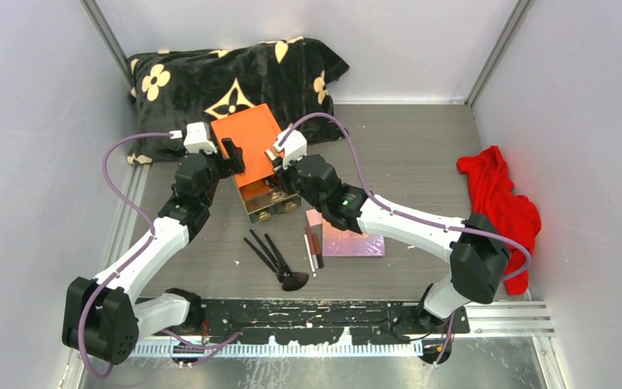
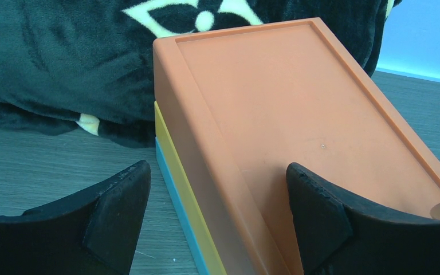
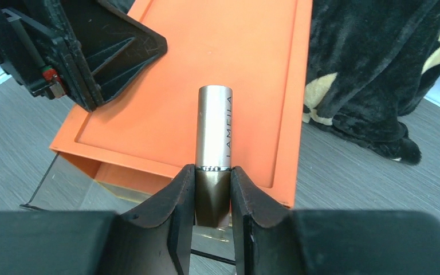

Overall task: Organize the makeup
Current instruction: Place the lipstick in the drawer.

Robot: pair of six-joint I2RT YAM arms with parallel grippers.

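My right gripper is shut on a metallic bronze lipstick tube and holds it above the orange box's lid, near its front right corner. My left gripper is open and straddles the box's left edge, one finger over the lid and one beside it. On the table in front of the box lie thin black-handled brushes, one with a fluffy brown head, slim red and dark pencils, and a shiny pink palette.
A black plush cushion with cream flowers lies behind the box, against the back wall. A red cloth lies by the right wall. White walls close in the table on three sides.
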